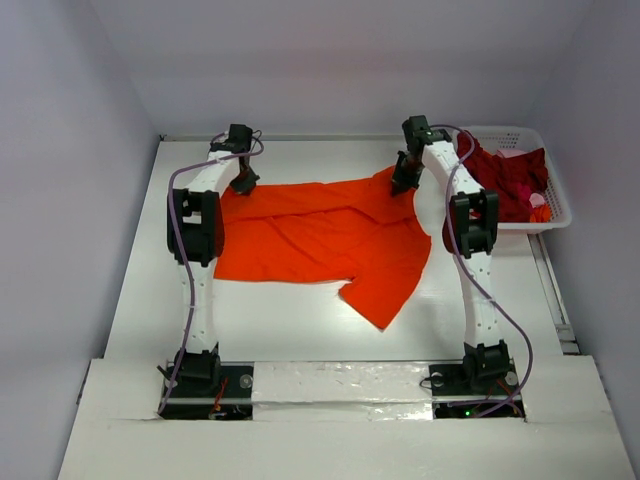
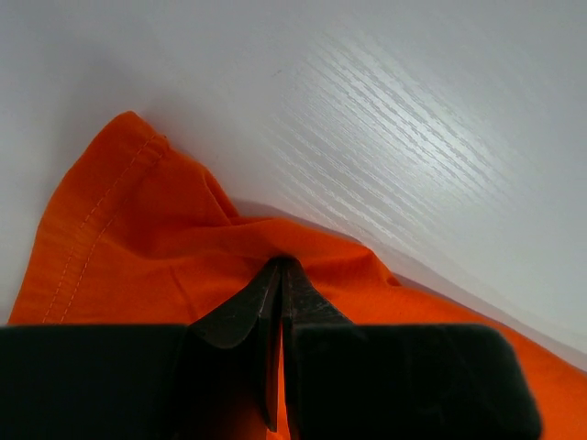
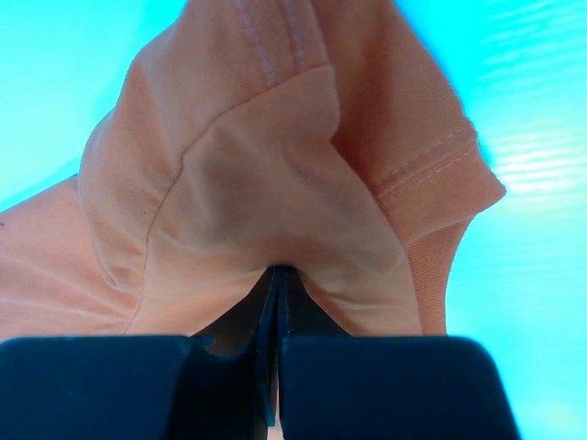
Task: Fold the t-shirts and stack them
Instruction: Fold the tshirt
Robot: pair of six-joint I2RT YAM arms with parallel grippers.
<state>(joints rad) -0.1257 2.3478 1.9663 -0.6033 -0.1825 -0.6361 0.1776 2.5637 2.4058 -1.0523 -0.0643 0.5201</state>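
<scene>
The orange t-shirt (image 1: 320,240) is spread across the middle of the white tabletop (image 1: 280,320), mostly flat but creased, with one loose end trailing toward the near edge on the right. Its far edge is pinched at two places. The left tool (image 1: 243,183) is closed on the cloth at the far left corner. In the left wrist view the two dark fingers are seen pressed together with a fold of orange fabric caught at their tips, and a stitched hem lies just to the left. The right tool (image 1: 405,185) is closed on the far right corner of the same shirt. In the right wrist view the fingers are shut tight with cloth bunched above their tips, and a double-stitched hem is seen on the right. In that view the fabric is rendered pale peach and the tabletop blue-green. The dark red t-shirts (image 1: 510,180) are heaped in the white lattice basket (image 1: 557,215) at the far right of the tabletop, just beside the right arm. Part of the dark red cloth is draped over the basket's left wall. How many red shirts are there cannot be told
</scene>
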